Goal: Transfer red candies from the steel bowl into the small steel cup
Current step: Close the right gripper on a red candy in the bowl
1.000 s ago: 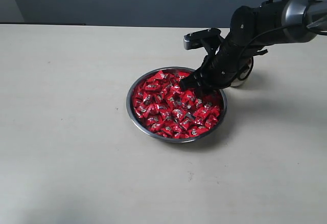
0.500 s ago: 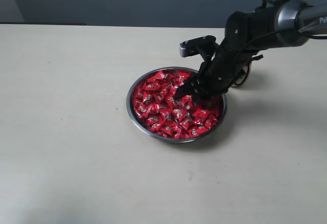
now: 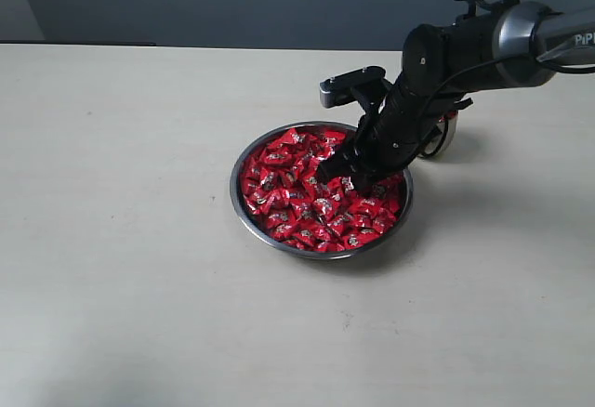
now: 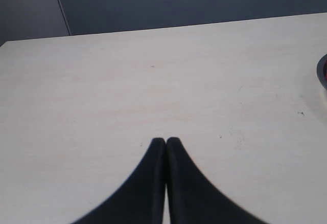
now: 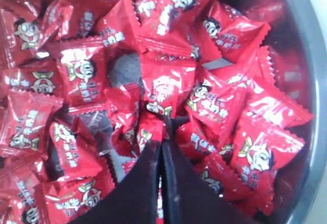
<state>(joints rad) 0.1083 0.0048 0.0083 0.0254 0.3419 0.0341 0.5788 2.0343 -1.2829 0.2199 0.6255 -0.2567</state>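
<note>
From the outside we see the steel bowl [image 3: 235, 187] in the middle of the pale table [image 3: 130, 258], heaped with red candies [image 3: 288, 189]. The right gripper [image 3: 338, 176] reaches down into the pile on the bowl's far right side. The small steel cup [image 3: 449, 137] stands to the right of the bowl, toward the back, mostly hidden by the arm.

In the left wrist view we find the left gripper [image 4: 166, 143] over bare table, its two fingers pressed together on nothing, with a sliver of the bowl's rim at the picture's edge.

In the right wrist view the fingers meet tip to tip among the wrappers. We cannot tell whether a candy is pinched between them.
</note>
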